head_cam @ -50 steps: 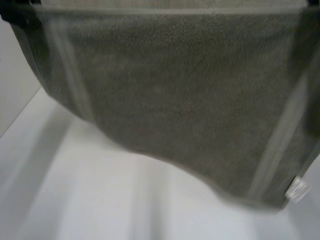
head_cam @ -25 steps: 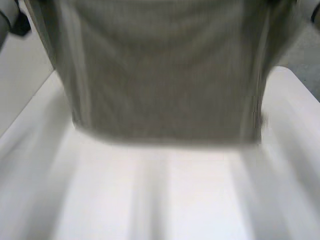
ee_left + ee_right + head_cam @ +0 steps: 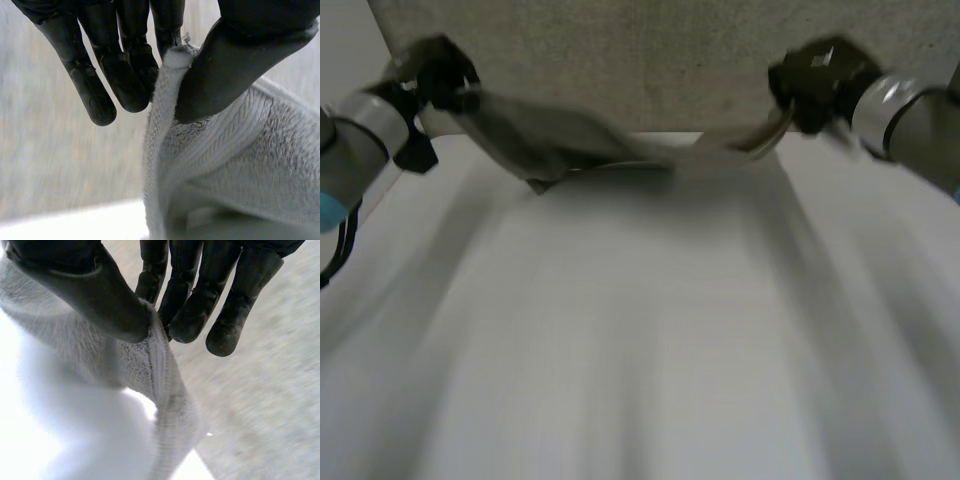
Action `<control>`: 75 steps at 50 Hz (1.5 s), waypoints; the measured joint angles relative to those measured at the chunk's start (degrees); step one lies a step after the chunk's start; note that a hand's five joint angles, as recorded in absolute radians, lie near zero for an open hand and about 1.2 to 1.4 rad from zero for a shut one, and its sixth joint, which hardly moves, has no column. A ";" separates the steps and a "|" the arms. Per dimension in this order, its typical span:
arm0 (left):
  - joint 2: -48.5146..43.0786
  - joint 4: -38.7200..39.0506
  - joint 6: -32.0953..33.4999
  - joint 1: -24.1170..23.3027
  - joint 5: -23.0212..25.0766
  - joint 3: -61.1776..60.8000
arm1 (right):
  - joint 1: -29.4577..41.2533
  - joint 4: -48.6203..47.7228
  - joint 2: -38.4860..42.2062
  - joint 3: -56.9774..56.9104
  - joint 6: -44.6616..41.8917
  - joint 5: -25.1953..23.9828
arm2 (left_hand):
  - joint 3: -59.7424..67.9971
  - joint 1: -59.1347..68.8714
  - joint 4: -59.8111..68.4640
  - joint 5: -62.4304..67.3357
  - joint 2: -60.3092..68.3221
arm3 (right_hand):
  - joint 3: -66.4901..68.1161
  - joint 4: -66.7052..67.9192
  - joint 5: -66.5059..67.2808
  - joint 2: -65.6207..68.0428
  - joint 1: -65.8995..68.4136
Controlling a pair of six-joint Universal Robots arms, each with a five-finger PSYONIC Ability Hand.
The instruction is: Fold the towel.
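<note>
A grey-green towel (image 3: 570, 135) hangs slack between my two hands over the far end of the white table (image 3: 640, 330), its middle sagging onto the table's far edge. My left hand (image 3: 435, 75) holds one end of it. In the left wrist view the thumb (image 3: 235, 65) pinches the towel's ribbed edge (image 3: 167, 100) against the fingers (image 3: 125, 65). My right hand (image 3: 815, 80) holds the other end. In the right wrist view its thumb (image 3: 95, 290) presses the towel's hem (image 3: 152, 360) against the fingers (image 3: 190, 305).
Beyond the table's far edge lies a grey speckled floor (image 3: 650, 60). The near stretch of the table is bare white. My grey forearms reach in from both sides.
The towel was held high and spread wide close to the head camera. It has swung away and down, and now droops bunched between the hands at the table's far edge.
</note>
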 measured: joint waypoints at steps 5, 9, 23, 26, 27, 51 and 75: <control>-0.52 1.34 13.60 0.88 0.36 -12.93 | -1.12 -3.57 -0.31 16.39 -7.97 -0.46 | 0.00 0.00 0.00 0.17 0.00 | 0.01 0.00 0.00 0.00 0.00; 0.84 1.81 23.74 1.31 0.57 -21.13 | -2.47 -8.60 -2.67 28.40 -11.81 -0.26 | 0.00 0.00 0.00 0.17 0.00 | 0.01 0.00 0.00 0.00 0.00; 23.78 -0.09 24.87 5.44 8.82 -32.93 | -7.77 -11.93 -26.03 41.15 -9.03 -0.79 | 0.00 0.00 0.00 0.17 0.00 | 0.02 0.00 0.00 0.00 0.00; 28.96 -0.13 21.63 7.42 10.51 -34.71 | -9.80 -11.64 -31.43 41.68 -7.08 -1.83 | 0.00 0.00 0.00 0.17 0.00 | 0.03 0.00 0.00 0.00 0.00; 29.80 -0.10 20.98 7.84 10.79 -35.02 | -10.18 -11.59 -32.30 41.73 -6.76 -2.07 | 0.00 0.00 0.00 0.17 0.00 | 0.03 0.00 0.00 0.00 0.00; 16.41 4.48 13.43 8.54 12.74 -34.74 | -14.11 -7.65 -19.70 37.40 -10.45 -7.94 | 0.14 0.00 0.05 1.23 0.36 | 0.05 0.00 1.47 1.41 0.01; -7.13 5.41 13.55 4.78 2.46 -11.20 | -5.48 -8.18 13.75 4.29 -11.50 5.10 | 0.32 0.00 0.23 1.24 0.36 | 0.06 0.00 1.57 1.41 0.01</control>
